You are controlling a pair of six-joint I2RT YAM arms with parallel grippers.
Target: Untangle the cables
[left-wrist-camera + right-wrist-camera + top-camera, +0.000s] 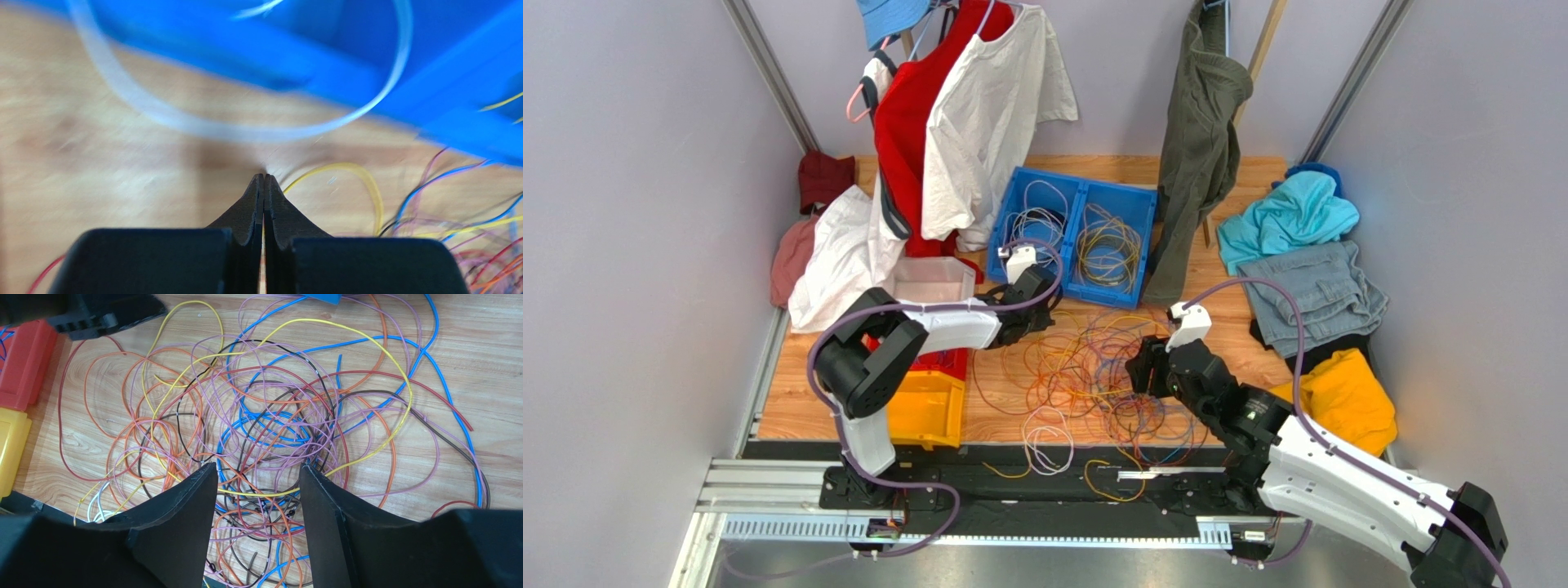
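- Left jaws are shut tight; a white cable (245,130) loops just in front of them.
- Right jaws stand open above the cables (270,429) on the worktop (497,355).

We hold our left arm (934,328) folded at the elbow, forearm reaching right, and our left gripper (264,179) has its fingers pressed flat together. Our right arm (1320,466) stretches forward and leftward; our right gripper (258,470) stands with fingers parted
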